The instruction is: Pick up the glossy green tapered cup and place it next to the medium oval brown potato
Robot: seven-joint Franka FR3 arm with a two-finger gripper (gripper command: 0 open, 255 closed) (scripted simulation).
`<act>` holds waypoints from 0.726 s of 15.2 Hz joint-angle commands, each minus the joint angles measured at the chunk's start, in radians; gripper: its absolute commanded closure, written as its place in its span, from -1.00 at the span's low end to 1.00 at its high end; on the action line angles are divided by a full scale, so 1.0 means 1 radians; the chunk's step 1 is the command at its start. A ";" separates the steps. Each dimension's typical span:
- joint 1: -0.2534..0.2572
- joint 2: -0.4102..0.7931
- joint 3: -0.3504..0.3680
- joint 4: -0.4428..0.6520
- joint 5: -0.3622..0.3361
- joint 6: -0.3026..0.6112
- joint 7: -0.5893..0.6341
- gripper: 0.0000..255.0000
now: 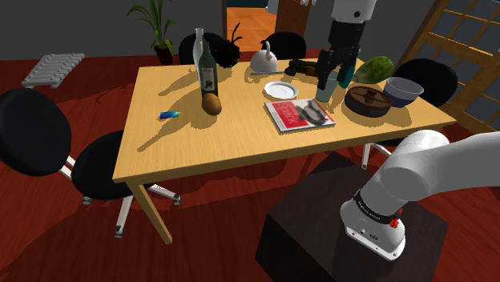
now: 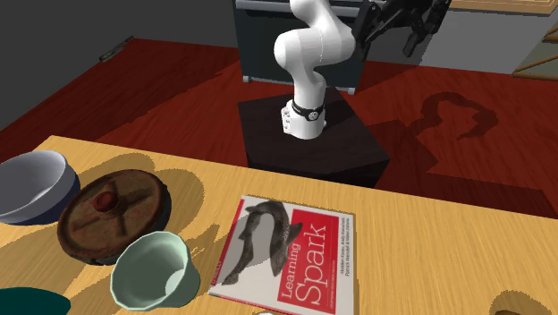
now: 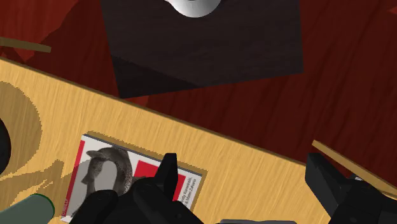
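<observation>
Cup [image 1: 324,90], pale green and glossy, stands upright on the wooden table [image 1: 184,144] in the shoulder view, narrower at the foot than at the rim. The black gripper [image 1: 335,74] hangs high up and off to the side of it. From this angle the two overlap, so I cannot tell how much air lies between them. The oval brown potato [image 1: 211,103] lies well apart toward this view's left, at the foot of a dark bottle [image 1: 207,74]. A book [image 1: 298,113] lies just beside the cup.

In the second exterior view the cup [image 2: 152,268] is close to the camera, with a smooth wall and an open mouth. It stands between a round, rust-brown dish [image 2: 112,213] and the red-and-white book [image 2: 291,255], whose cover shows a grey fish. A blue-grey bowl [image 2: 31,186] sits beyond the dish. The gripper [image 2: 413,29] shows high above the table, near the dark stand [image 2: 313,148].

In the wrist view the fingers [image 3: 167,175] stand wide apart with nothing between them but bare table grain and a corner of the book. The cup's rim [image 3: 25,210] peeks in well outside the nearer finger, past the book, and is not touched.
</observation>
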 commanded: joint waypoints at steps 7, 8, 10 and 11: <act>-0.040 0.092 -0.087 -0.026 -0.099 0.114 -0.115 -1.00; -0.046 0.111 -0.101 -0.027 -0.114 0.134 -0.133 -1.00; -0.059 0.152 -0.129 -0.024 -0.143 0.174 -0.169 -1.00; -0.065 0.174 -0.143 -0.021 -0.156 0.194 -0.186 -1.00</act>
